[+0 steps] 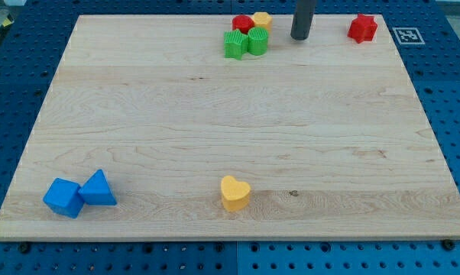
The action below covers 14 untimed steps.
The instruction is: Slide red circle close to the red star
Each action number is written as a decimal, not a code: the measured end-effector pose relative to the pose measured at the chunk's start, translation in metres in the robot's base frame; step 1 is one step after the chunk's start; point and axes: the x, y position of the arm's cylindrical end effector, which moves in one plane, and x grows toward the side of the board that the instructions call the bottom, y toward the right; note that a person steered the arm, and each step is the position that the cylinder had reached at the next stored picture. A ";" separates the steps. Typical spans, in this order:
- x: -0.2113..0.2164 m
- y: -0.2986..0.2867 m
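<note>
The red circle [243, 24] sits near the board's top edge, in a tight cluster with a yellow block [261, 19], a green star [234, 45] and a green circle [257, 41]. The red star [362, 28] stands alone at the view's top right. My tip [299, 37] is a dark rod that comes down between them, a little right of the cluster and well left of the red star. It touches no block.
A yellow heart [234, 192] lies near the bottom middle. A blue cube [63, 197] and a blue triangle [98, 189] sit together at the bottom left. The wooden board [215, 130] rests on a blue pegboard table, with a fiducial tag [408, 34] at the top right.
</note>
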 end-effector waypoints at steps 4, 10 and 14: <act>-0.026 -0.101; -0.007 -0.159; 0.016 -0.084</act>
